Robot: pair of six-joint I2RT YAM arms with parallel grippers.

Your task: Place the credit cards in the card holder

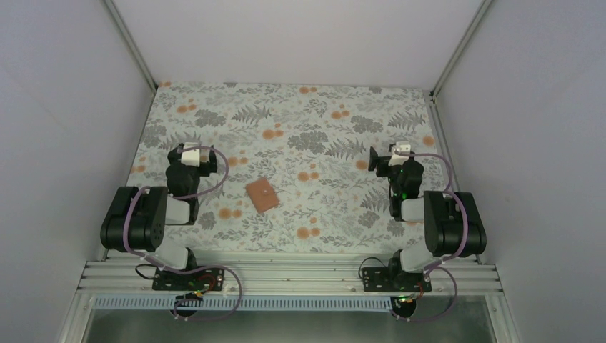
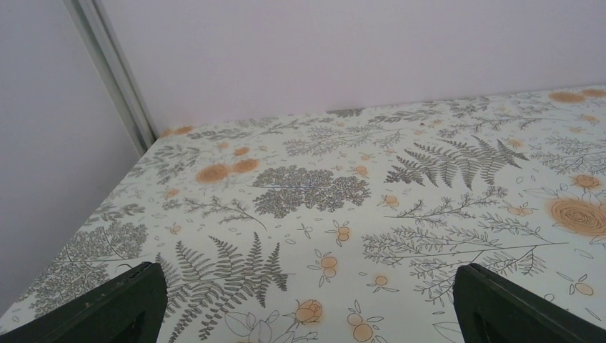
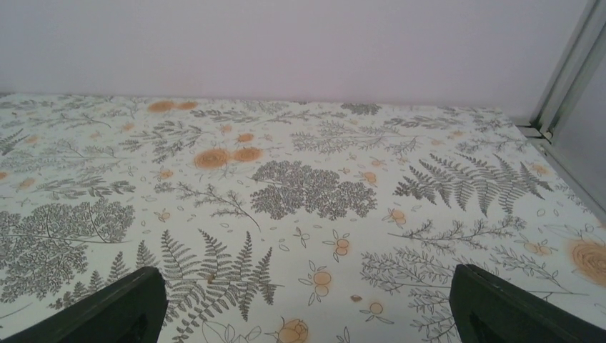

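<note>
Holder (image 1: 261, 194): tan-brown, flat on the counter (image 1: 321, 114), turned askew to the counter's edges. It sits between the two arms, a little left of centre and in the near half, with fern-and-flower print showing on all sides of it and nothing touching it. Neither wrist view shows it.

Left tool (image 2: 304, 286): open, its two dark fingers (image 2: 118, 307) set wide at the lower corners of its wrist view, with only patterned counter between them. It is aimed toward the far wall, left of which a metal post (image 2: 114, 78) stands in the corner.

Right tool (image 3: 307, 286): open too, jaws spread wide and holding nothing, facing the far wall (image 3: 300, 43).

Both arms are folded back near their bases, well apart from the holder.
</note>
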